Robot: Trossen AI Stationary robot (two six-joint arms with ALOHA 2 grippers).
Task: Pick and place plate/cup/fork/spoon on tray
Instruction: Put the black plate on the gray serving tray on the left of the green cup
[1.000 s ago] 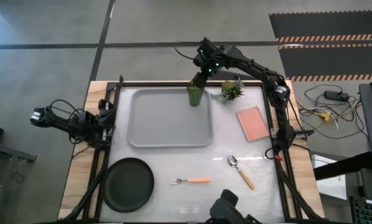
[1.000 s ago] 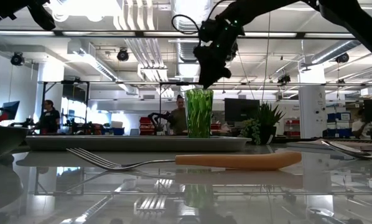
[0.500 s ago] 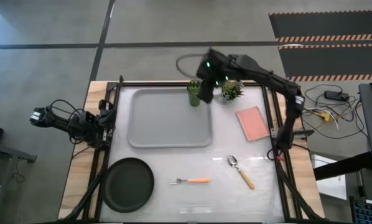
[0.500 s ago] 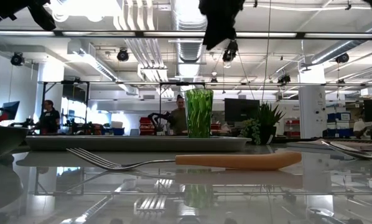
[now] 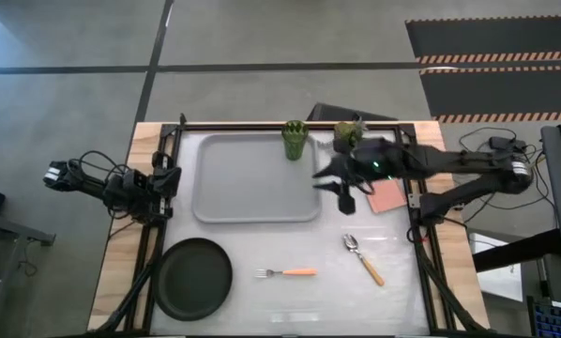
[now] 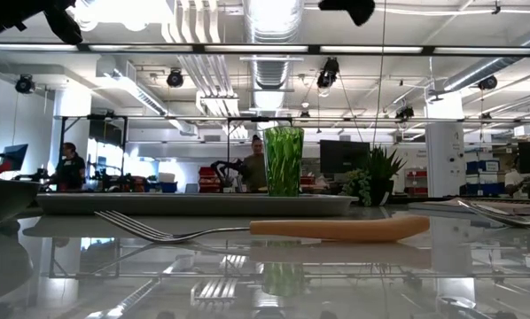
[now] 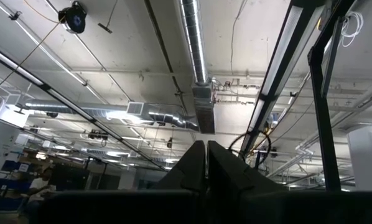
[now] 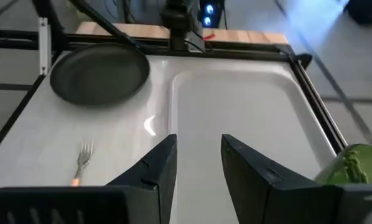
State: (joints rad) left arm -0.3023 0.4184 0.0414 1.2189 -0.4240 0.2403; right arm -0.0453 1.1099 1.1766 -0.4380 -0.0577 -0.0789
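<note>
With the cup [image 5: 294, 140] standing on the tray [image 5: 252, 178], the right tool [image 5: 344, 192] hovers empty, fingers apart, near the spoon [image 5: 363, 257], a thin, stiff, probably slippery piece best pinched across its orange handle.

Both arms [image 5: 468, 169] matte black, jointed segments, exposed black cabling; green status LED near right end effector [image 5: 346, 192].

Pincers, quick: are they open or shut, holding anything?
Left pincer: shut, holding nothing, parked off the table's left edge.
Right pincer: open, empty, above the tray.
</note>
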